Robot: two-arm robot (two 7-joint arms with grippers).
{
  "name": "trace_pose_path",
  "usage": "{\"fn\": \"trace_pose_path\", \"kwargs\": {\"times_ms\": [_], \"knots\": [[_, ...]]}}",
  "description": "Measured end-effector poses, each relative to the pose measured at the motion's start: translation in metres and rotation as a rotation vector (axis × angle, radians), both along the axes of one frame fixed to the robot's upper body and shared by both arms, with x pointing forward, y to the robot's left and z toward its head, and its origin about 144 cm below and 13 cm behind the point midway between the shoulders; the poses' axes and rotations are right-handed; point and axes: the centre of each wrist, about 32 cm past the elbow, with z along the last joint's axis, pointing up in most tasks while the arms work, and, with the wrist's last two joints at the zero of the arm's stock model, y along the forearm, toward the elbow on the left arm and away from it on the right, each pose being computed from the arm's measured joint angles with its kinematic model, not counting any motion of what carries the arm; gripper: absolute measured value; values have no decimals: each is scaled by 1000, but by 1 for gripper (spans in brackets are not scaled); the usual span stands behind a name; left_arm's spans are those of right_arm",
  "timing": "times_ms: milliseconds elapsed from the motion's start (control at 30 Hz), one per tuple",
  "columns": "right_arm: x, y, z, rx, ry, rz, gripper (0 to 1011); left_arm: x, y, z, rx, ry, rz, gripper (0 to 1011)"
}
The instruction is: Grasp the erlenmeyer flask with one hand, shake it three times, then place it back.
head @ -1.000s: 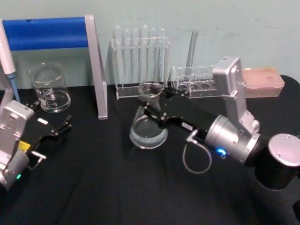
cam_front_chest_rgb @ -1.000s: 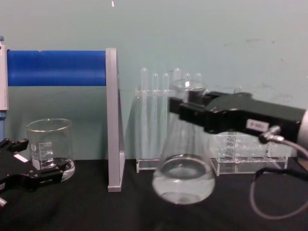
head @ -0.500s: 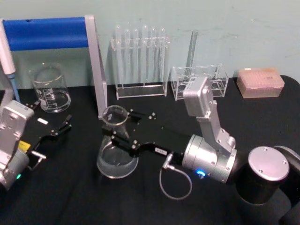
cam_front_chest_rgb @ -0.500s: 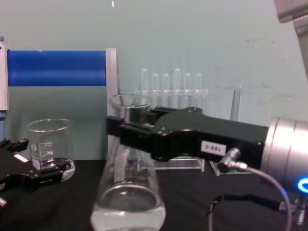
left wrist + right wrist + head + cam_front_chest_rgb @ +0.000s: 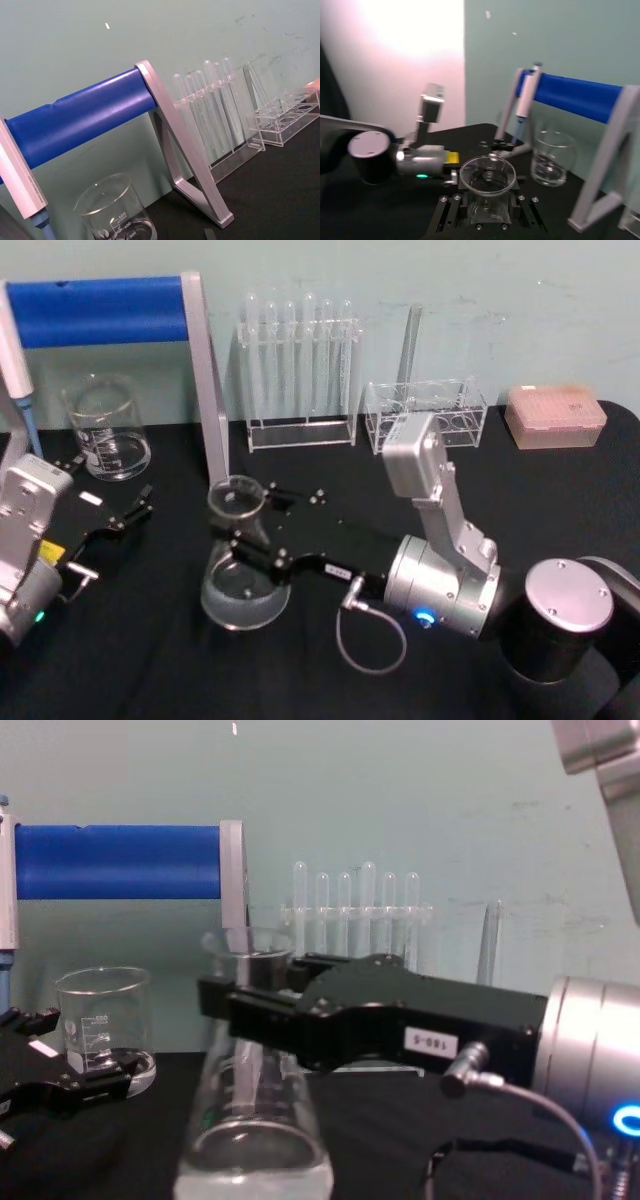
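**Left of bench centre: flask gripped at the neck**

Near side of the black bench (image 5: 200, 670): the right arm reaches in from the right and across toward the left. The right gripper (image 5: 238, 525) is closed on the neck of the erlenmeyer flask (image 5: 242, 588), one flat finger on either side of the glass, just under the flared rim. From the chest view the flask (image 5: 255, 1140) stands roughly upright, with a little clear liquid in its wide base and the gripper (image 5: 245, 1005) crossing its neck. Whether the base rests on the bench or hangs just above it cannot be told. From the right wrist view the open rim of the flask (image 5: 487, 175) sits between the fingers (image 5: 487, 210).

Left edge of the bench: the left gripper (image 5: 105, 490) is parked, fingers spread and holding nothing, well apart from the flask.

Farther back, left: a glass beaker (image 5: 105, 430) stands just beyond the left gripper, under the blue bar of a stand (image 5: 100, 310). A pipette (image 5: 15, 360) hangs at the stand's left end. The stand's grey upright (image 5: 205, 390) rises just behind the flask.

Back edge: a test tube rack (image 5: 300, 370) holds a row of tubes. To its right is a lower clear rack (image 5: 425, 415) with one tall tube. A pink box (image 5: 555, 415) sits toward the back right corner.
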Motion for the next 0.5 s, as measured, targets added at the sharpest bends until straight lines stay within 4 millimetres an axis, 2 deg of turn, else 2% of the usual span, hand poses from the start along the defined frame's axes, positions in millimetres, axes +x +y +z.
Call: {"fn": "trace_pose_path", "kwargs": {"times_ms": [500], "knots": [[28, -34, -1, -16, -42, -267, 456, 0, 0, 0, 0, 0, 0, 1001]]}}
